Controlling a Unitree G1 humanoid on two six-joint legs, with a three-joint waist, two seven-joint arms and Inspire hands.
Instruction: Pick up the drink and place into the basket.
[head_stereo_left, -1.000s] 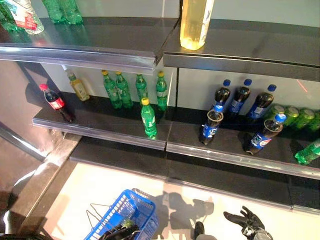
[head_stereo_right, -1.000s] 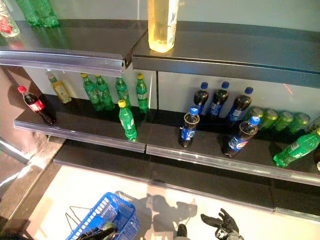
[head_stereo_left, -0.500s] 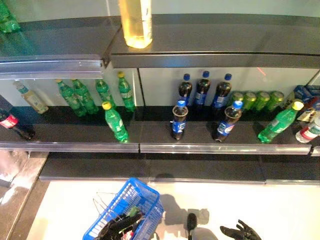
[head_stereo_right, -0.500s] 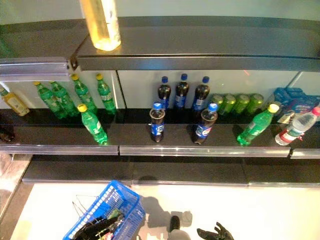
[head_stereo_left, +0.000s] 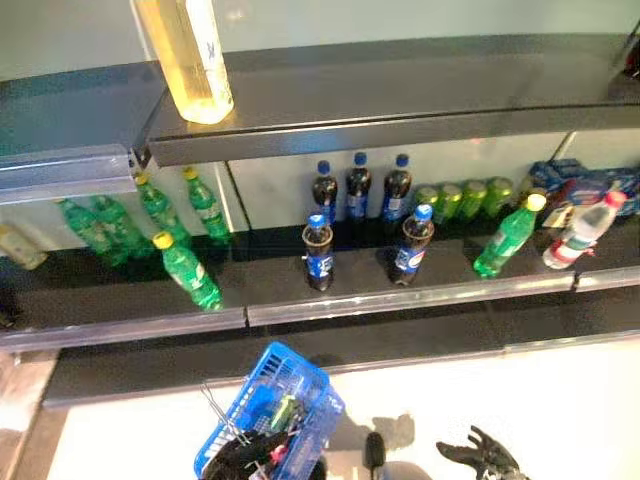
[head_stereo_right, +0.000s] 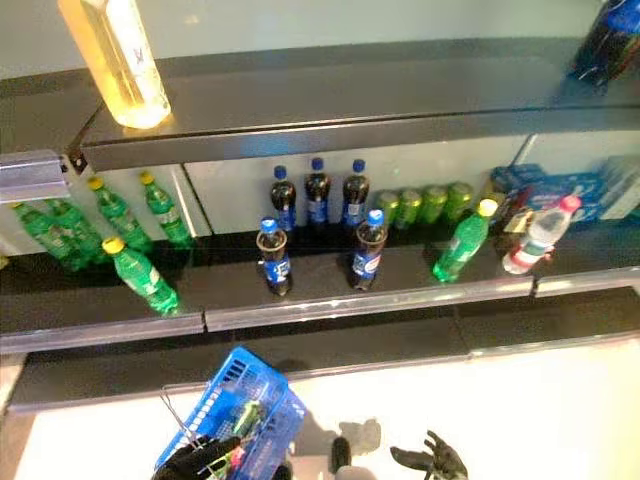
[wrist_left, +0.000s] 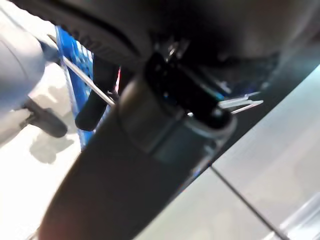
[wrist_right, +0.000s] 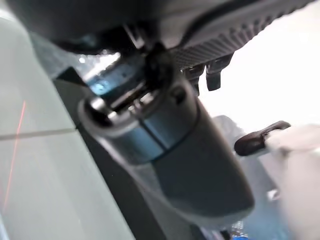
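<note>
Drinks stand on the middle shelf (head_stereo_left: 400, 298). Two dark cola bottles with blue caps (head_stereo_left: 318, 254) (head_stereo_left: 411, 246) stand at its front, and three more (head_stereo_left: 358, 186) behind them. A green bottle (head_stereo_left: 187, 271) leans at the left and another (head_stereo_left: 505, 236) at the right. Low down, my left hand (head_stereo_left: 250, 462) is shut on the wire handle (wrist_left: 85, 80) of the blue basket (head_stereo_left: 305, 395), which holds a green and a red item. My right hand (head_stereo_left: 480, 456) hangs low at the right, open and holding nothing, well below the shelf.
A tall yellow bottle (head_stereo_left: 190, 55) stands on the top shelf. Green cans (head_stereo_left: 455, 198), a clear bottle with a pink cap (head_stereo_left: 577, 228) and blue packs (head_stereo_left: 560, 178) fill the shelf's right end. More green bottles (head_stereo_left: 150, 205) are at the left. A lower ledge (head_stereo_left: 300, 350) juts out.
The camera has swung to the right, so the shelves sit further left in the picture. The basket stays in my left hand and the right hand stays low and open.
</note>
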